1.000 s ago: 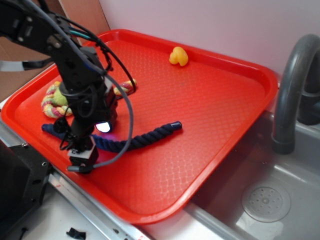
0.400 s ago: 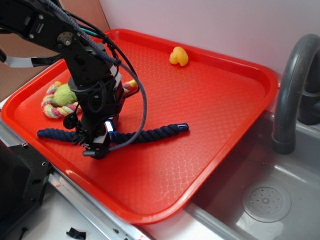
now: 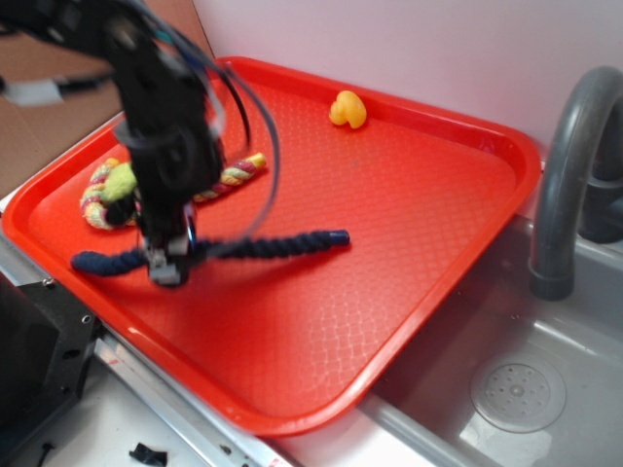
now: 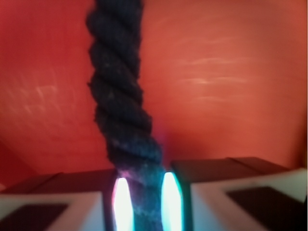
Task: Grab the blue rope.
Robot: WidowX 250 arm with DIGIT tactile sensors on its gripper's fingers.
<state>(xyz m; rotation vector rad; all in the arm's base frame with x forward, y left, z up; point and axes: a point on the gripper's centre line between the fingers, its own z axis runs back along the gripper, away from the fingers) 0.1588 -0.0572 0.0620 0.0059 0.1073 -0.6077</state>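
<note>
Clamping is seen in the wrist view: the blue rope (image 4: pixel 122 110) is pinched between the two fingers (image 4: pixel 62 202) of the gripper (image 4: pixel 143 202), whose lit inner faces press against the twisted strands on either side.

From the exterior view, the gripper (image 3: pixel 167 261) is seen low over the red tray (image 3: pixel 409 292), pointed downward; it is motion-blurred. The blue rope (image 3: pixel 277 243) is stretched across the tray's left-centre part, one length running right to a smooth dark capped end (image 3: pixel 338 235), the other running left to an end near the tray's near-left rim. Whether the rope is lifted off the tray surface cannot be told.

A striped pink-yellow-green rope (image 3: pixel 117 190) is noted just behind the arm, near the left rim, partly hidden. A small yellow toy (image 3: pixel 348 109) is set near the far rim, well apart from the ropes. A grey faucet (image 3: pixel 565 175) and sink basin (image 3: pixel 506 389) are noted right of the tray.
</note>
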